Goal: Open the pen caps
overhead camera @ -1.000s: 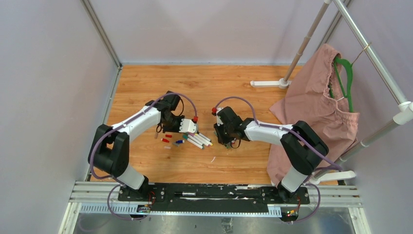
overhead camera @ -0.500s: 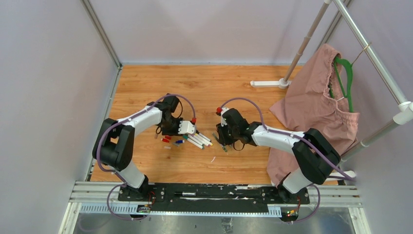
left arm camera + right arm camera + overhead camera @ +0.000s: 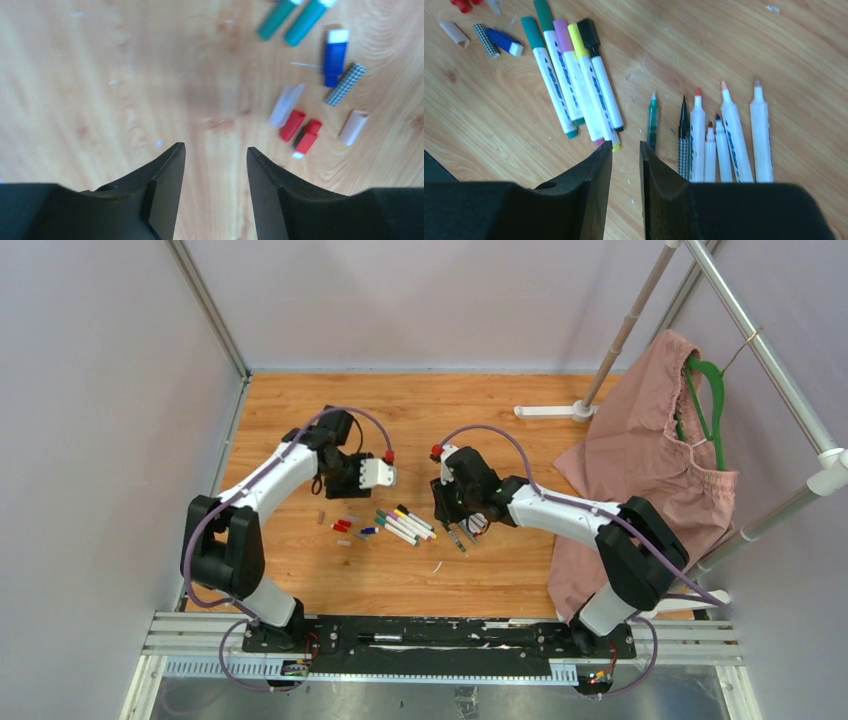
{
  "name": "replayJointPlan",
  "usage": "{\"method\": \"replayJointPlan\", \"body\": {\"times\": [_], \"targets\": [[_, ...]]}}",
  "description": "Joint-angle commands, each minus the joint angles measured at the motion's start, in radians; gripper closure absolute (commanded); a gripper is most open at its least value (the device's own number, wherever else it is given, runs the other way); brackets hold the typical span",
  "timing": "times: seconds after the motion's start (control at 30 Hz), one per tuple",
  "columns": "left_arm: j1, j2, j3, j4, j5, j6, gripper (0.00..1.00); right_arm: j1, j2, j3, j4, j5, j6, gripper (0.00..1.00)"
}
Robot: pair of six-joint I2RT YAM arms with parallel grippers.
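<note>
Well, reaching inward, left pincer (image 3: 215,147) spread over bare tabletop (image 3: 100,75) beside pen caps (image 3: 291,125); right pincer (image 3: 625,145), angled down, barely parted above uncapped markers (image 3: 697,135)

Wooden desk (image 3: 300,410), light plank grain. Centre: five capped markers (image 3: 574,85) side by side, touching. Just right of them: row of uncapped pens (image 3: 724,140). Left of markers: loose pen caps (image 3: 291,125) (two red, one blue, one patterned grey, whitish ones), scattered close together. Far right: white rack foot (image 3: 548,411).

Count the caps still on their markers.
5, side by side, left of the uncapped pens: teal cap, green cap, pink cap, yellow cap, black cap. Others may be hidden.
</note>
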Motion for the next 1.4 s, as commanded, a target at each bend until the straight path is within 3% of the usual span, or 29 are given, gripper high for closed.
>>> {"method": "replayJointPlan", "body": {"times": [0.0, 0.17, 0.27, 0.3, 0.33, 0.37, 0.7, 0.97, 1.03, 1.13, 1.37], "targets": [[0.077, -0.061, 0.146, -0.102, 0.088, -0.069, 0.43, 0.025, 0.088, 0.082, -0.028, -0.033, -0.025, 0.69], [0.172, -0.1, 0.213, -0.138, 0.16, -0.151, 0.36, 0.029, 0.198, 0.163, -0.033, -0.057, -0.046, 0.7], [0.203, -0.124, 0.206, -0.157, 0.198, -0.179, 0.26, 0.036, 0.26, 0.213, -0.051, -0.053, -0.062, 0.7], [0.205, -0.131, 0.199, -0.157, 0.195, -0.187, 0.21, 0.043, 0.276, 0.23, -0.063, -0.05, -0.069, 0.7], [0.207, -0.138, 0.192, -0.157, 0.19, -0.197, 0.06, 0.047, 0.29, 0.245, -0.072, -0.043, -0.073, 0.71], [0.209, -0.146, 0.187, -0.156, 0.185, -0.204, 0.01, 0.053, 0.301, 0.256, -0.079, -0.042, -0.078, 0.71], [0.218, -0.208, 0.205, -0.156, 0.108, -0.276, 0.0, 0.066, 0.356, 0.268, -0.083, -0.028, -0.078, 0.75], [0.218, -0.253, 0.206, -0.156, 0.154, -0.278, 0.0, 0.083, 0.396, 0.272, -0.091, -0.01, -0.096, 0.75], [0.218, -0.262, 0.21, -0.156, 0.156, -0.267, 0.0, 0.09, 0.399, 0.263, -0.091, 0.007, -0.099, 0.8], [0.218, -0.279, 0.205, -0.154, 0.172, -0.248, 0.0, 0.093, 0.372, 0.246, -0.086, 0.033, -0.101, 0.98], [0.218, -0.354, 0.133, -0.156, 0.272, -0.12, 0.0, 0.087, 0.236, 0.27, -0.119, 0.034, -0.121, 1.0]]}}
